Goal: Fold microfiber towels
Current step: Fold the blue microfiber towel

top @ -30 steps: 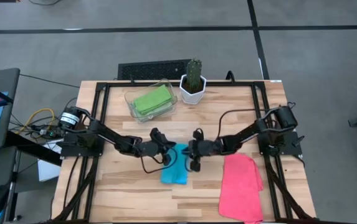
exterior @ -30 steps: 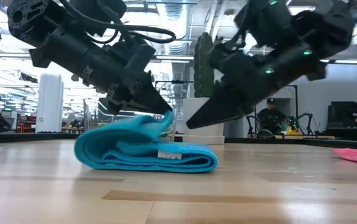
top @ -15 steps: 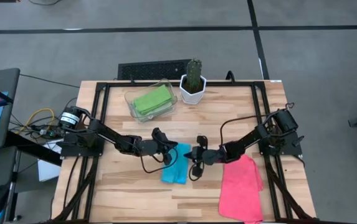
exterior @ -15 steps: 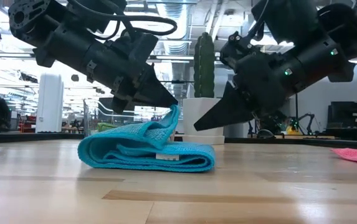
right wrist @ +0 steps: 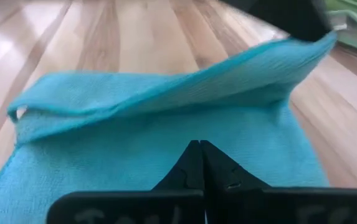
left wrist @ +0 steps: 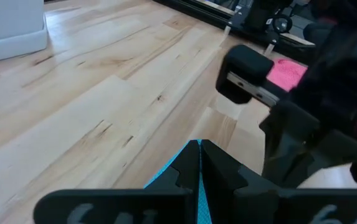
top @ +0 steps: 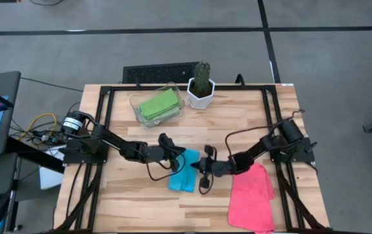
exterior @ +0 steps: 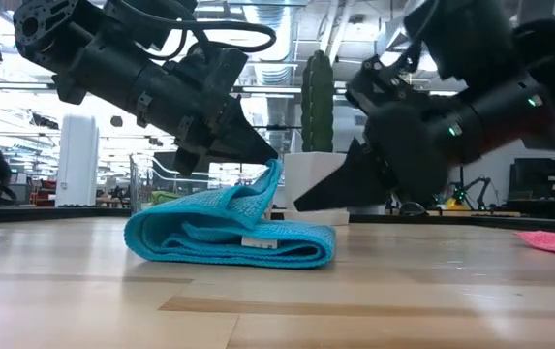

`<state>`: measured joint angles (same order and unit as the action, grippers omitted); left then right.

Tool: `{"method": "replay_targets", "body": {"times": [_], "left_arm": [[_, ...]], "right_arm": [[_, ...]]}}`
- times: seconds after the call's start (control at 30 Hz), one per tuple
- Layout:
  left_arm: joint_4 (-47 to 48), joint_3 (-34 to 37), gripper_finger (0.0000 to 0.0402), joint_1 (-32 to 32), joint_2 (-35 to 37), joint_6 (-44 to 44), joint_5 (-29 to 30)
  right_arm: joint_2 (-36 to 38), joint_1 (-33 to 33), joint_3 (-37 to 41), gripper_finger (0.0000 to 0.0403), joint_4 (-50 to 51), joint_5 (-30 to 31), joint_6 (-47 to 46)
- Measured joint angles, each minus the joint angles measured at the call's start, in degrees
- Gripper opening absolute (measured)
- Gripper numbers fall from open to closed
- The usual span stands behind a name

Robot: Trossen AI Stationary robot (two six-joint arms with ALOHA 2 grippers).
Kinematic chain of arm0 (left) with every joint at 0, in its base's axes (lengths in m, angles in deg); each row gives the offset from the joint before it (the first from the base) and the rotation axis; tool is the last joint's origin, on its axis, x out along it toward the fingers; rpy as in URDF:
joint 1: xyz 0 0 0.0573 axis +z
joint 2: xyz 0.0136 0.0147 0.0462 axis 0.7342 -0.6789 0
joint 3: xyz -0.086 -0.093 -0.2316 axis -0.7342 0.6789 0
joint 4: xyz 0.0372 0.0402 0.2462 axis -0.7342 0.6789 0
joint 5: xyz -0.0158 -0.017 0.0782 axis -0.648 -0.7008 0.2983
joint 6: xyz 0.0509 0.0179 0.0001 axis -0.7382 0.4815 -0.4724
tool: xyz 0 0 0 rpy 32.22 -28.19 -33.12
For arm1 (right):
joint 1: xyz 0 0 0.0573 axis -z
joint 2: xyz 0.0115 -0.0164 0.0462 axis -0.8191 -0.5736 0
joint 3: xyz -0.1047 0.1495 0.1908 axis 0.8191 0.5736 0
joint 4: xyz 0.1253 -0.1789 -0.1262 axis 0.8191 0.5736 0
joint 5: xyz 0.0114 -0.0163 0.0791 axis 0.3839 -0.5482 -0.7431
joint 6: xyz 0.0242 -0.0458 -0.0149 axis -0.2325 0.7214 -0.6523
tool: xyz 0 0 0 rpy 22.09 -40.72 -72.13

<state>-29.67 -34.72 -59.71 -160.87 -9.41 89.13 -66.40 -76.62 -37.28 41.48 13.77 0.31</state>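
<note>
High view shows the left gripper (top: 174, 155) at the far left corner of the cyan towel (top: 183, 174), its fingers clamped on that corner; in the low view the pinched corner (exterior: 265, 189) stands lifted above the folded bundle on the tabletop (top: 134, 195). Just right of the towel, the right gripper (top: 196, 166) has its fingers together on nothing, tips aimed at the cloth's right edge. The towel's long axis runs near to far, so the left arm probably carries the fold. Farther right lies the pink towel (top: 252, 195), unfolded.
</note>
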Motion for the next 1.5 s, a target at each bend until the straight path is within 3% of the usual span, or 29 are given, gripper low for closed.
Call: {"method": "replay_targets", "body": {"times": [0.17,0.4,1.5], "left_arm": [[-0.21,0.0,0.0002,0.0,0.0,-0.1,0.09],[-0.93,-0.07,0.0002,-0.02,0.07,-0.28,0.12],[1.59,-11.64,0.0002,0.59,-13.47,-2.67,-1.19]], "right_arm": [[-3.02,-1.88,0.0,0.0015,-4.78,3.13,-0.23],[-7.92,-1.84,0.0,0.0012,-9.22,2.52,-2.02],[-8.12,-0.42,-0.72,0.0015,-7.64,0.07,-3.24]]}}
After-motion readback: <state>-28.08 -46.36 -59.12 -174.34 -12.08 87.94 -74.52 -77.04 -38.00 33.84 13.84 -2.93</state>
